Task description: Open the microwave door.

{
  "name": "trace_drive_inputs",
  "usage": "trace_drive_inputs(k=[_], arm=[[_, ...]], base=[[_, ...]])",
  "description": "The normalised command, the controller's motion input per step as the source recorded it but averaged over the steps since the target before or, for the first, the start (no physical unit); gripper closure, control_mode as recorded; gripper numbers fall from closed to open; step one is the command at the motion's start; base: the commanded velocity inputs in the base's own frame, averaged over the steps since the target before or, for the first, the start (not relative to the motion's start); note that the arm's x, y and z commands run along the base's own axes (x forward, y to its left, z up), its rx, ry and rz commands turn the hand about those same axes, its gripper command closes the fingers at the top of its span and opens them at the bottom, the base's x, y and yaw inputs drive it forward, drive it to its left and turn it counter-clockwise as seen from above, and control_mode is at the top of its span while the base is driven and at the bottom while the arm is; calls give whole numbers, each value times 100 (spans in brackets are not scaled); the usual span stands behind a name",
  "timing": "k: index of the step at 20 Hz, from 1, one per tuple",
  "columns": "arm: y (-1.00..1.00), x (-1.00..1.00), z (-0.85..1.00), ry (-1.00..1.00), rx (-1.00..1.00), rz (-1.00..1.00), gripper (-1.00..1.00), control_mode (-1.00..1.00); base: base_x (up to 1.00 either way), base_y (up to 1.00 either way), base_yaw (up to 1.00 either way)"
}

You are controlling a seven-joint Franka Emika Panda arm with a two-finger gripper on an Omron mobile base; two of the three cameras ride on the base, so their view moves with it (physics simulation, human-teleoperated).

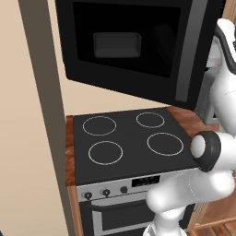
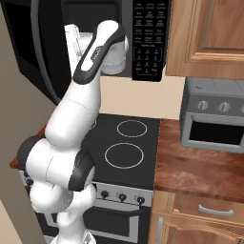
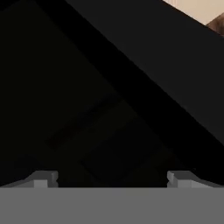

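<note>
The microwave door (image 1: 129, 46), a glossy black panel with a dark window, stands swung out from the microwave, and its grey handle strip (image 1: 191, 50) runs down the right edge. From the right it appears at the left (image 2: 24, 43), apart from the black keypad panel (image 2: 150, 38). My arm reaches up into the gap between door and keypad, with the hand (image 2: 113, 57) at the open front. In the hand view my gripper (image 3: 112, 179) is open, its fingertips (image 3: 41, 179) wide apart with nothing between them, facing a dark surface.
Below is a black cooktop (image 1: 129, 138) with ring burners, above a silver oven door with knobs (image 1: 106, 193). A grey toaster oven (image 2: 214, 119) stands on the wooden counter (image 2: 190, 167) at the right, under a wooden cabinet (image 2: 205, 33). A tall beige panel (image 1: 41, 115) stands on the left.
</note>
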Motion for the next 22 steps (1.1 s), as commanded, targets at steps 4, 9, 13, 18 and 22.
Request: trace_drive_inputs(k=[4,9,13,18,22], arm=[[94,-91,41,-3,0,2,-100,-100],[100,-85,38,-2,0,0,-100,-100],[100,-57,21,-1,0,0,-100,-100],[100,-9,0,-2,-4,-1,-100,-100],[49,0,0,0,-6,-1,-100,-100]], base=[[0,0,0],[0,0,0],[0,0,0],[0,0,0],[0,0,0]])
